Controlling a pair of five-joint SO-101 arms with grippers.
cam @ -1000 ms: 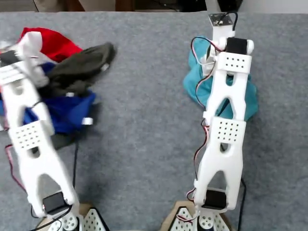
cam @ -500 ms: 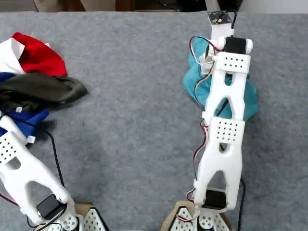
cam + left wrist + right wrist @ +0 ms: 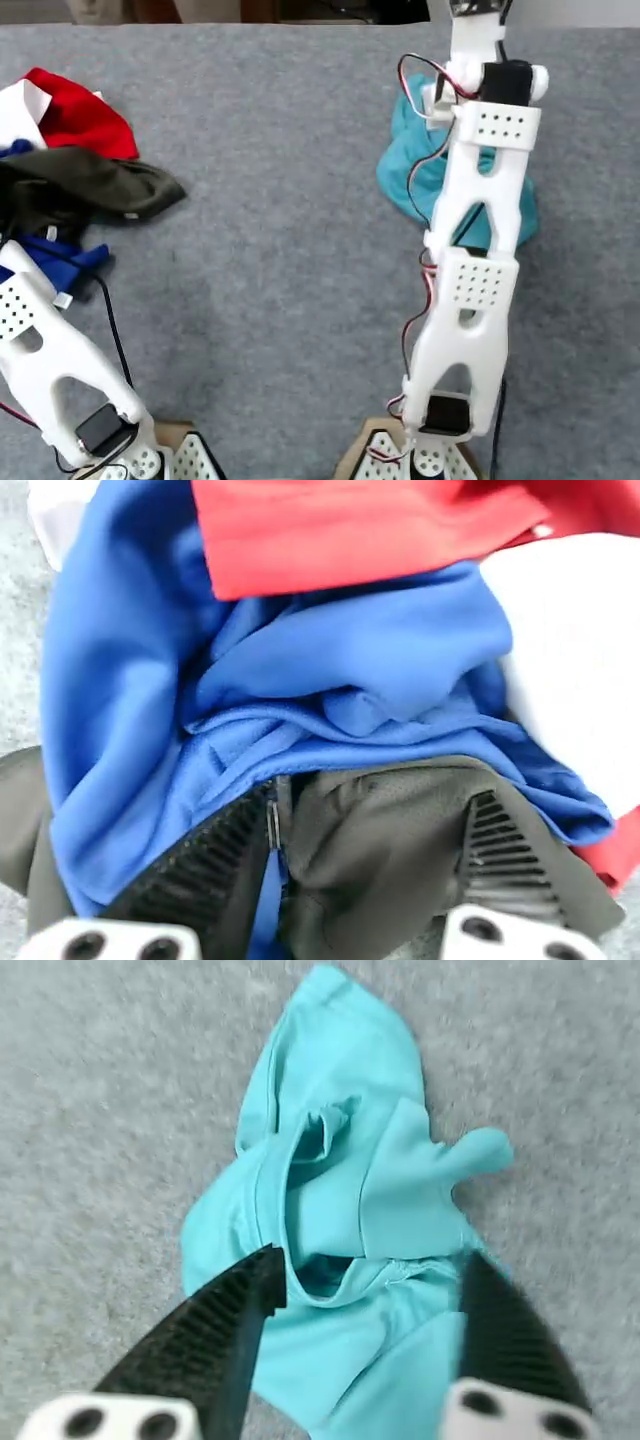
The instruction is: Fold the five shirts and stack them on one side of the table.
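Observation:
A crumpled pile lies at the table's left edge: a red shirt (image 3: 75, 115), a white shirt (image 3: 18, 110), a dark olive shirt (image 3: 90, 185) and a blue shirt (image 3: 55, 258). My left gripper (image 3: 370, 820) is open over this pile. Olive fabric (image 3: 390, 850) bulges between its fingers, with blue (image 3: 300, 670), red (image 3: 340, 530) and white (image 3: 570, 630) cloth beyond. A teal shirt (image 3: 405, 170) lies crumpled at the far right under the right arm. My right gripper (image 3: 370, 1270) hangs open above the teal shirt (image 3: 340, 1160), not touching it.
Grey felt (image 3: 280, 200) covers the table, and a wide bare stretch runs between the pile and the teal shirt. The left arm (image 3: 45, 350) stands at the near left corner. The right arm (image 3: 470, 280) stretches to the far edge.
The left arm pulled back toward the near left, dragging the olive and blue shirts leftward; it is still moving. The right arm stretched slightly farther toward the far edge.

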